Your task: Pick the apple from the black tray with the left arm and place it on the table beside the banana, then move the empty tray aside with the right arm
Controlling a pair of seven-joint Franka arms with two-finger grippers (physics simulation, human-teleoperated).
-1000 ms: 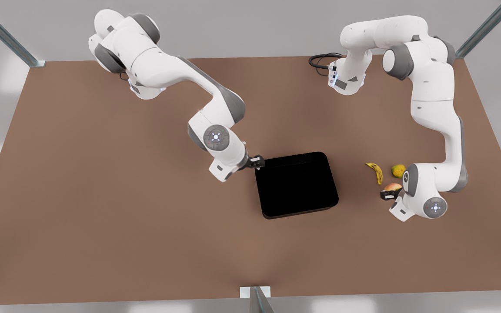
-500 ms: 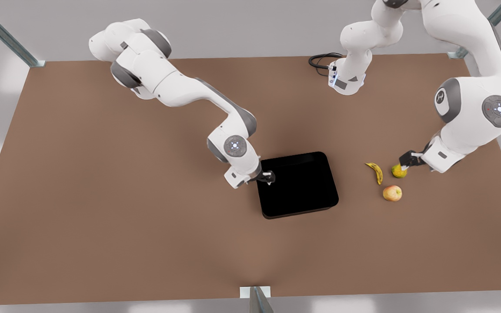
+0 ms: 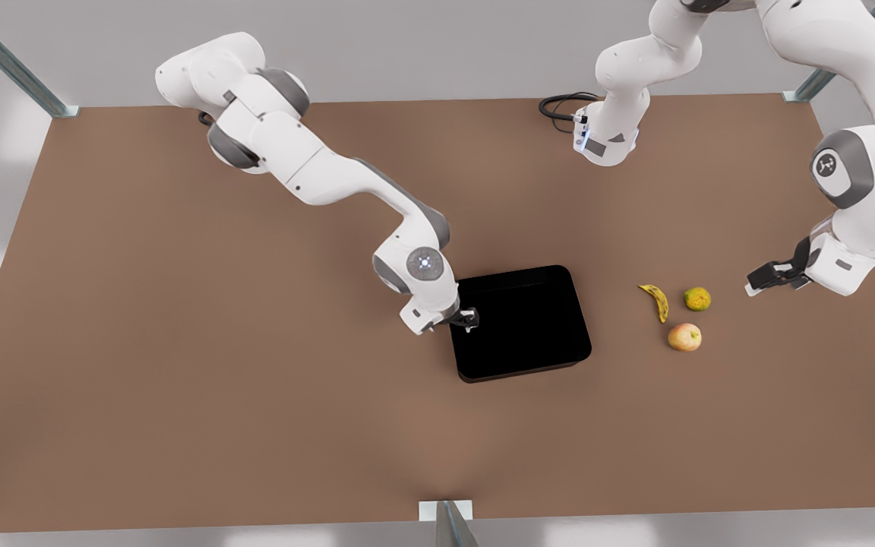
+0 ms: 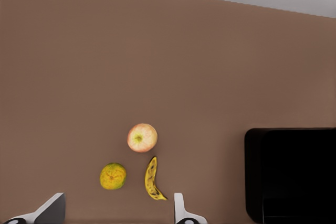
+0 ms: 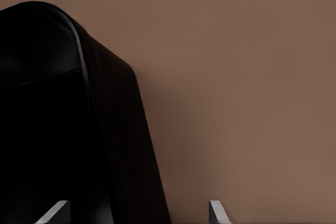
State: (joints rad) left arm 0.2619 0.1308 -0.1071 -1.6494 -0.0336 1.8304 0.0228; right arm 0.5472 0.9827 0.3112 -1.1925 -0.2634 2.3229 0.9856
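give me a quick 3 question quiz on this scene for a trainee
1. True or false: the apple lies in the black tray.
2. Which one is at the black tray's rim? A) left end effector B) right end effector
3. In the front view, which fruit lies between the banana and the left end effector?

Key: 1 false, it lies on the table beside the banana. 2 B. 3 the orange-green round fruit.

Small orange-green fruit (image 3: 697, 298); coiled black cable (image 3: 559, 105) farther back.
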